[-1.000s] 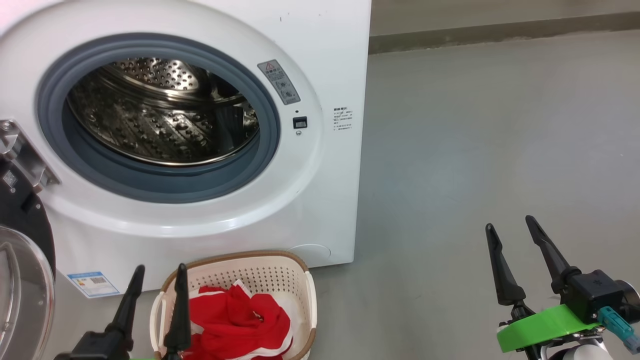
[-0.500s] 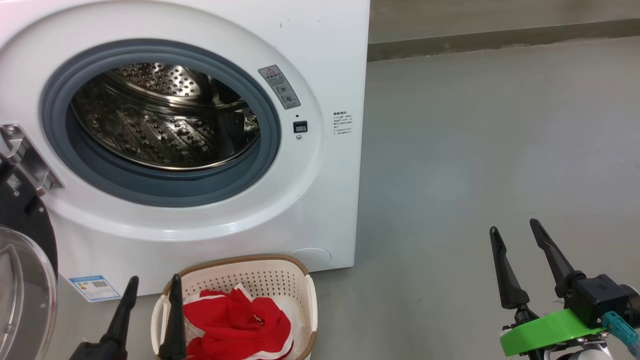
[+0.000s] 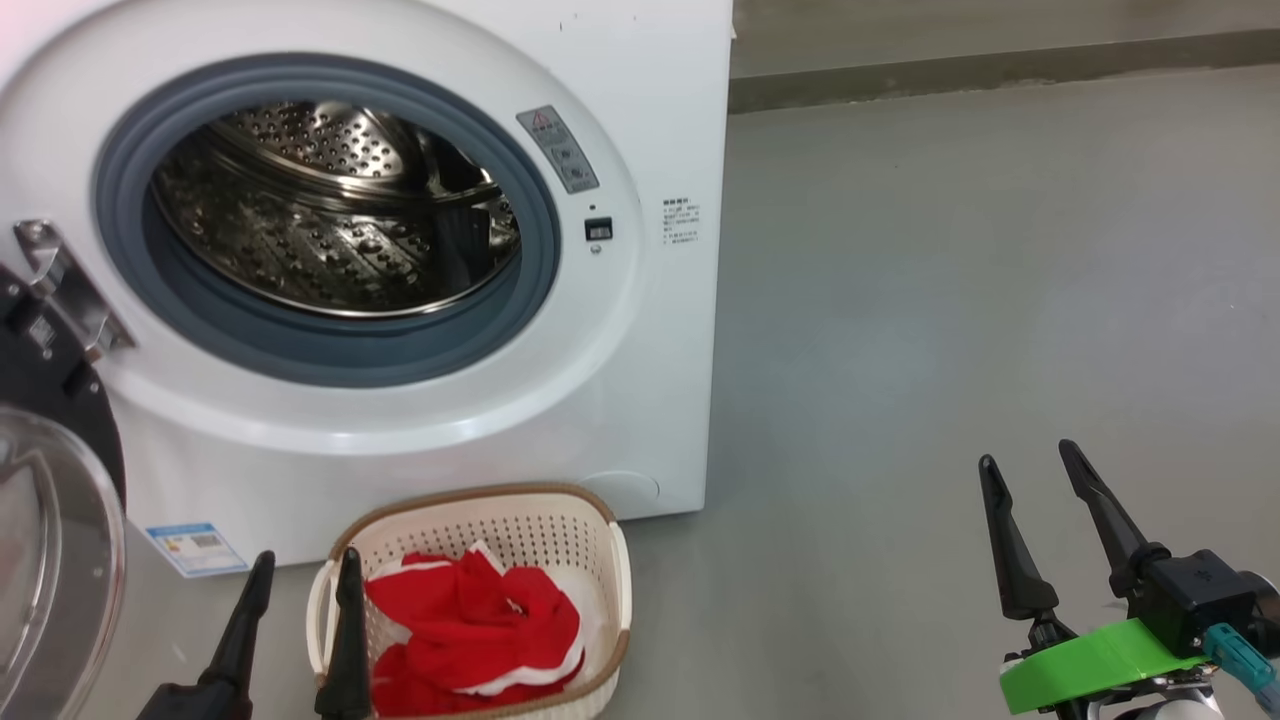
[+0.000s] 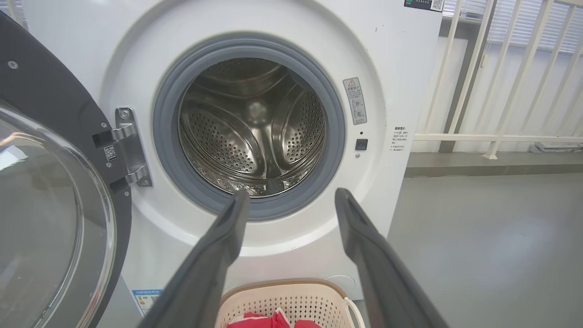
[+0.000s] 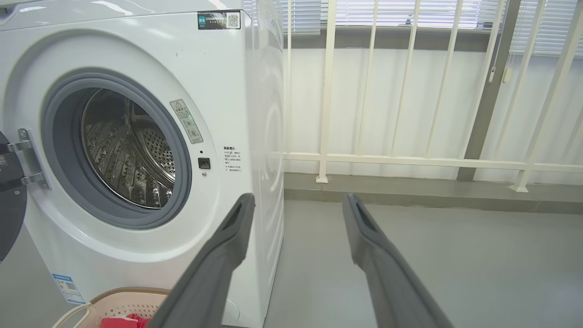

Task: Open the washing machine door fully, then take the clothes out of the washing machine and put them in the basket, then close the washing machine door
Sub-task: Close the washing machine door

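The big white washing machine (image 3: 650,100) stands on the gray floor (image 3: 950,300). Its round door (image 3: 60,540) is swung wide open to the left. The door has a black ring and a clear glass bowl in the middle. It hangs on a shiny metal hinge (image 3: 70,290) at the left side of the opening.

A gray rubber ring (image 3: 330,365) goes all around the opening. Inside it is the steel drum (image 3: 330,220), shiny and full of little holes. In the left wrist view the drum shows all the way to its back wall.

The small cream basket (image 3: 470,497) sits on the floor right in front of the washing machine, just below the opening. It has a brown rim and holes in its sides. The red clothes (image 3: 470,630) lie inside the basket, bunched up, with some white trim showing.

The left claw (image 3: 307,555) is at the lower left of the head view. Its two dark fingers are spread apart and pinch nothing. One finger crosses in front of the basket's left edge. In the left wrist view the fingers point at the opening, and the basket shows low between them.

The right claw (image 3: 1028,453) hangs over bare floor, well to the right of the basket and the washing machine. Its fingers are spread apart too, with nothing between them. A bright green band (image 3: 1090,660) wraps its wrist.

A small blue label (image 3: 195,548) sticks low on the front of the washing machine. A white railing (image 5: 410,159) stands behind, by the wall.
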You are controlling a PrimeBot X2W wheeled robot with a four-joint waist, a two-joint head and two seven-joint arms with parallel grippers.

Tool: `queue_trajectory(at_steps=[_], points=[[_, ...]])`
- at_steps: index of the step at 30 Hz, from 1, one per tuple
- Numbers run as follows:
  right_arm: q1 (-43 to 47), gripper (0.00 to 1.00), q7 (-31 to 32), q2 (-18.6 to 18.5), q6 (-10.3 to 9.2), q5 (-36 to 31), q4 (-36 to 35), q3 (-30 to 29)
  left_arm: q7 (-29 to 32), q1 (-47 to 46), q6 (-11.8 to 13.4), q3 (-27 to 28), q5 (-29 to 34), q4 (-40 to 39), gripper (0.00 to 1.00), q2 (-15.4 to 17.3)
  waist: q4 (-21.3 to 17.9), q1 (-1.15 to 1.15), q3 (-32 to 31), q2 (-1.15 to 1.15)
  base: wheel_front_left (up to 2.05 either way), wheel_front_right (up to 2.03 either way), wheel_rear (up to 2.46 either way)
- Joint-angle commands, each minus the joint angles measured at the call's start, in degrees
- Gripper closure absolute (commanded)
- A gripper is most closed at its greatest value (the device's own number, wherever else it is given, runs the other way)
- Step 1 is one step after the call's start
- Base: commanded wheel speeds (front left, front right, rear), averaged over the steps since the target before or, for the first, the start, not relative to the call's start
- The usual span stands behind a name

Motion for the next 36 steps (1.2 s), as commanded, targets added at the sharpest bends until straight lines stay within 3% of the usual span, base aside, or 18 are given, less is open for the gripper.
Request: queue_trajectory(at_steps=[1, 20, 36], points=[[-0.92, 0.0, -0.37, -0.51, 0.28, 0.18, -1.23, 1.08, 0.06, -1.11, 0.54, 1.7, -0.18, -1.76, 0.0, 0.96, -0.02, 0.0, 0.04, 0.0, -1.53, 1.53, 0.0], [-1.15, 0.0, -0.37, -0.51, 0.28, 0.09, -1.14, 1.02, -0.11, -1.67, 0.57, 0.85, -0.98, -1.74, 0.0, 1.37, 0.32, 0.0, 0.35, 0.0, -0.41, 0.41, 0.0], [-0.67, 0.0, -0.37, -0.51, 0.28, 0.44, -1.91, 0.99, -0.03, -1.79, 2.91, 0.63, 0.19, -3.21, 0.0, 1.86, 3.68, 0.0, 0.33, 0.0, 0.0, 0.0, 0.0]])
